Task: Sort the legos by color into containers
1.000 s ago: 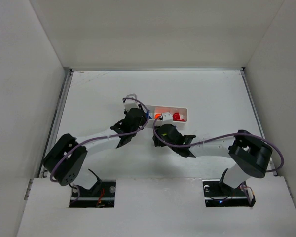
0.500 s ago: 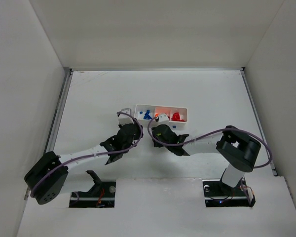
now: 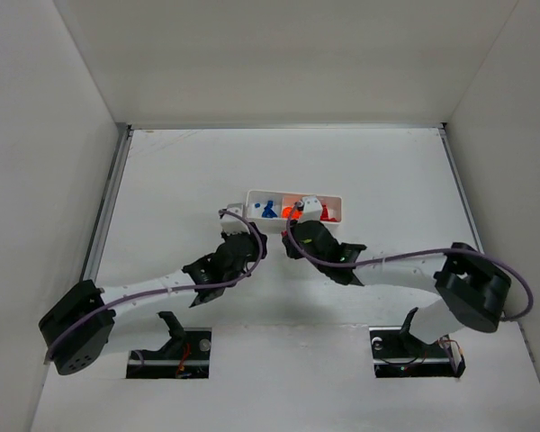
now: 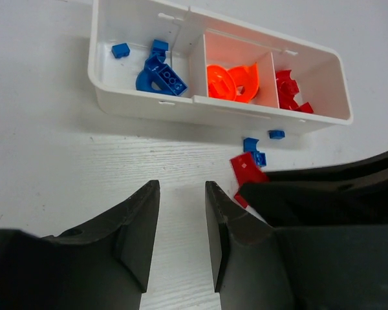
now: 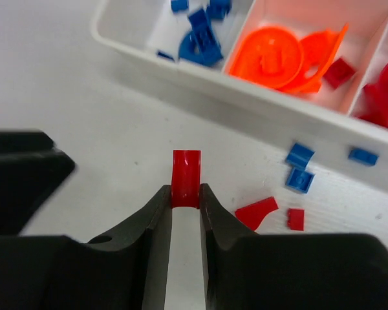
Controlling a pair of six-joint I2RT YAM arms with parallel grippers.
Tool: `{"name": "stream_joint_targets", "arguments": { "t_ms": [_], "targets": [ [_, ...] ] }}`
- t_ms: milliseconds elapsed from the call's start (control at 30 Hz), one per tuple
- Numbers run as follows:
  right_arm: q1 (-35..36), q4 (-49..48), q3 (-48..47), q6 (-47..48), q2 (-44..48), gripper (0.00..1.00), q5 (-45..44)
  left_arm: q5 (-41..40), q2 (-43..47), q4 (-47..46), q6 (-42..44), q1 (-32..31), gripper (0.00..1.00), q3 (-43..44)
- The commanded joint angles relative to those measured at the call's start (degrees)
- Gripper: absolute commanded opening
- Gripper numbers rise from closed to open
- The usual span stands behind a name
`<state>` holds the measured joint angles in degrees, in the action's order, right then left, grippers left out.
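Beside the white three-compartment plastic tray (image 4: pixel 142 103), a curved red lego (image 5: pixel 186 171) was pinched by the right gripper (image 5: pixel 185 194), the left gripper (image 4: pixel 181 197) spread empty; a few blue and red pieces (image 5: pixel 299 169) were left outside

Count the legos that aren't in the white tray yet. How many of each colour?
Blue legos: 3, all on the table
Red legos: 3, two on the table and one pinched in the right gripper
Total: 6
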<state>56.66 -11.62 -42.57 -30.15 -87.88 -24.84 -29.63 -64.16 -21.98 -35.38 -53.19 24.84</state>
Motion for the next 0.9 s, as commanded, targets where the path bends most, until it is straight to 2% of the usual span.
{"name": "stream_joint_targets", "arguments": {
  "t_ms": [0, 200, 400, 600, 733, 867],
  "targets": [
    [-2.6, -2.2, 1.3, 1.1, 6.9, 0.23, -1.4, -1.6, -0.2, -0.1, 0.7, -2.0, 0.32, 1.9],
    [-11.1, 0.0, 2.2, 1.8, 11.8, 0.23, 0.1, -1.5, -8.2, -0.8, 2.7, -6.3, 0.36, 7.3],
    [-17.8, 0.8, 0.9, 3.0, 10.7, 0.23, 2.4, -1.7, -17.3, -1.2, 5.3, -8.9, 0.39, 14.2],
    [-19.4, 1.5, -0.1, 4.0, 9.0, 0.26, 2.9, -1.3, -24.1, -1.2, 6.4, -9.6, 0.40, 18.9],
    [-20.1, 1.2, 0.2, 4.2, 8.5, 0.32, 2.9, -1.2, -28.5, -1.2, 6.7, -10.0, 0.40, 21.6],
    [-20.5, 1.0, 0.3, 4.2, 8.8, 0.32, 4.0, -1.7, -30.8, -1.4, 7.5, -10.3, 0.40, 23.6]
  ]
}}
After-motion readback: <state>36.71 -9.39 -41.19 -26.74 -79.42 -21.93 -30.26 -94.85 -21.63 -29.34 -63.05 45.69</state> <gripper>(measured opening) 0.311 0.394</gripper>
